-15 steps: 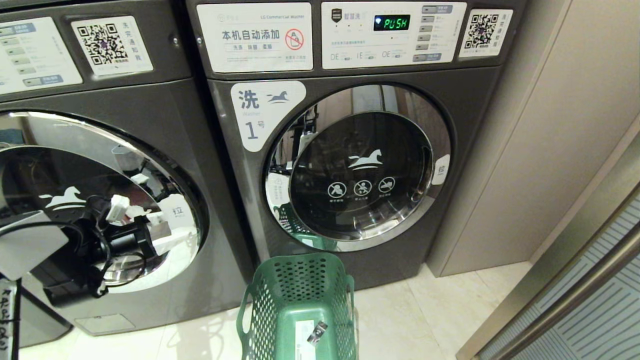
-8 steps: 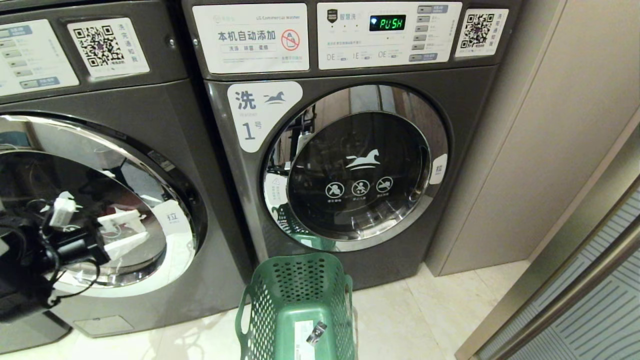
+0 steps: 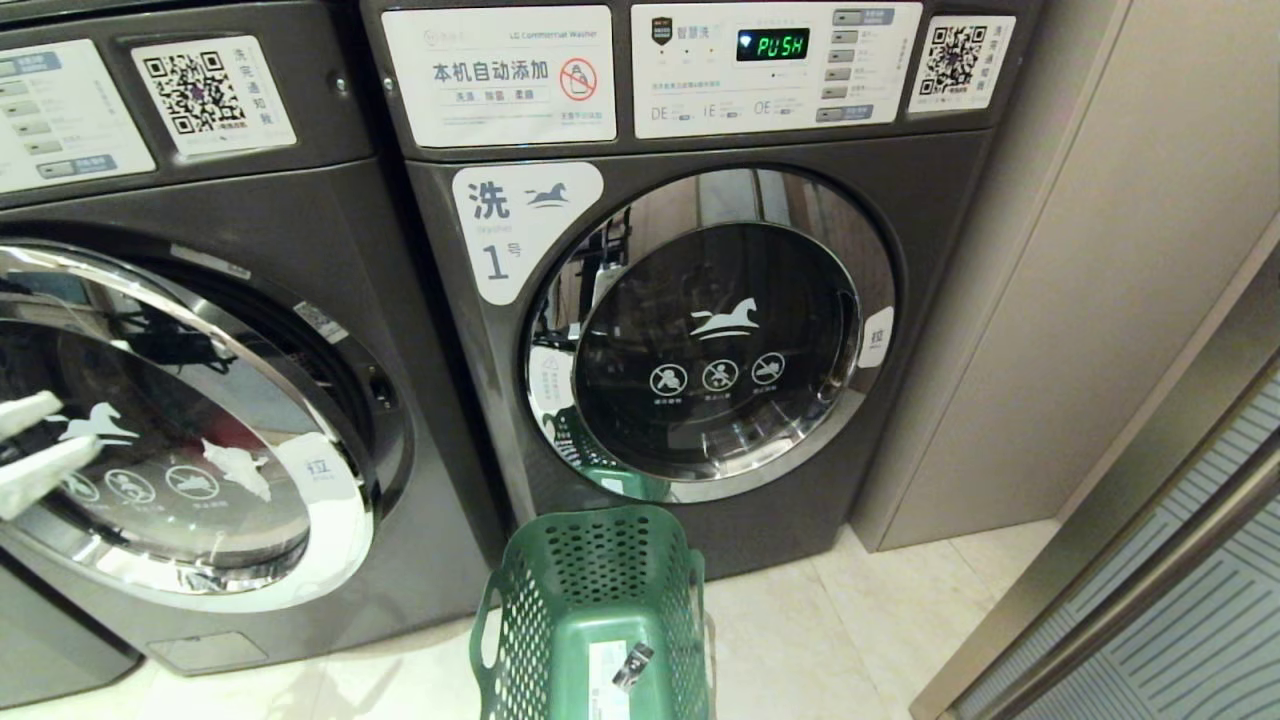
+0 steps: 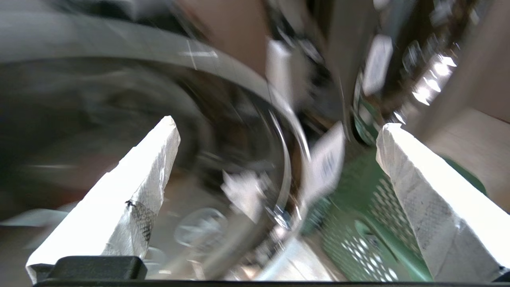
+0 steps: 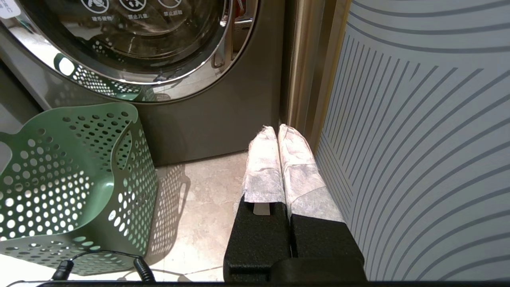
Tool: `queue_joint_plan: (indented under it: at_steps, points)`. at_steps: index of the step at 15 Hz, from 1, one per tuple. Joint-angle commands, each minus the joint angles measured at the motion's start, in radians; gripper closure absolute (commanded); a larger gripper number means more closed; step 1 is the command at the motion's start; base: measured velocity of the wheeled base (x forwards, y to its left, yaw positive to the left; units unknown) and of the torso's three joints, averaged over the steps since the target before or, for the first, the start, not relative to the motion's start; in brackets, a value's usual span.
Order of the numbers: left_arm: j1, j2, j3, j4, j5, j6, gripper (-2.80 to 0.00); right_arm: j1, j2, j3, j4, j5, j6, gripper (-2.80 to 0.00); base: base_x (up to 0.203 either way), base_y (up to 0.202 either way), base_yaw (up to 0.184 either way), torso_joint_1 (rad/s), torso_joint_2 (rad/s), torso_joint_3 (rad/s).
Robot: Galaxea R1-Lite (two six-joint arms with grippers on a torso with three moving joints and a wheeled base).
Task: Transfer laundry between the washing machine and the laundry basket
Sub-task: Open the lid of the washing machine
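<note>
Your left end effector (image 3: 25,450) sits at the far left of the head view, in front of the glass door (image 3: 170,420) of the washing machine (image 3: 250,230) on the left, its two white-wrapped fingers (image 4: 131,187) spread wide and holding nothing. That door stands ajar, its chrome rim swung out from the dark opening behind it, and no number label for this machine shows. The left wrist view is blurred; between the spread fingers you can make out the curved chrome rim and a patch of green perforated plastic.

The laundry basket (image 3: 590,610) stands on the pale tiled floor (image 3: 820,640), just in front of the washer labelled 1 (image 3: 700,330) and right of the washing machine's open door. Its inside shows a white sticker (image 3: 605,670) and no garments; some red laundry shows dimly through the glass door of the left washing machine.

Your right end effector (image 5: 277,131) hangs low to the right of the laundry basket, near the floor, beside a striped panel (image 5: 418,139), its padded fingers pressed together on nothing. The door of the washer labelled 1 is closed, and its display reads PUSH (image 3: 772,44).
</note>
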Motion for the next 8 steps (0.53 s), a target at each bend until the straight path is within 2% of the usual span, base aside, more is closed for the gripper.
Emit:
queue_joint_plan:
  at_steps: [1,2,3,5,6,7,8]
  points:
    - [0.074,-0.286,0.035,-0.007,0.0,-0.082,-2.8,0.0,0.002,0.0,0.0,0.0,0.001,0.0,0.0,0.0,0.0,0.0,0.0,0.0]
    - [0.12,-0.421,0.026,-0.006,0.015,-0.194,-2.8,0.0,0.002,0.0,0.0,0.0,0.0,0.0,0.0,0.0,0.0,0.0,0.0,0.0]
    - [0.16,-0.541,-0.003,-0.003,0.032,-0.336,-2.8,0.0,0.002,0.0,0.0,0.0,0.001,0.0,0.0,0.0,0.0,0.0,0.0,0.0]
    - [0.232,-0.744,-0.163,0.036,0.062,-0.661,-2.8,0.0,0.002,0.0,0.0,0.0,0.001,0.0,0.0,0.0,0.0,0.0,0.0,0.0]
    - [0.255,-0.8,-0.279,0.107,0.071,-0.758,-2.8,0.0,0.002,0.0,0.0,0.0,0.0,0.0,0.0,0.0,0.0,0.0,0.0,0.0]
    - [0.272,-0.835,-0.375,0.246,0.077,-0.816,-2.8,0.0,0.002,0.0,0.0,0.0,0.001,0.0,0.0,0.0,0.0,0.0,0.0,0.0]
    - [0.283,-0.865,-0.449,0.463,0.079,-0.853,-2.8,0.0,0.002,0.0,0.0,0.0,0.0,0.0,0.0,0.0,0.0,0.0,0.0,0.0]
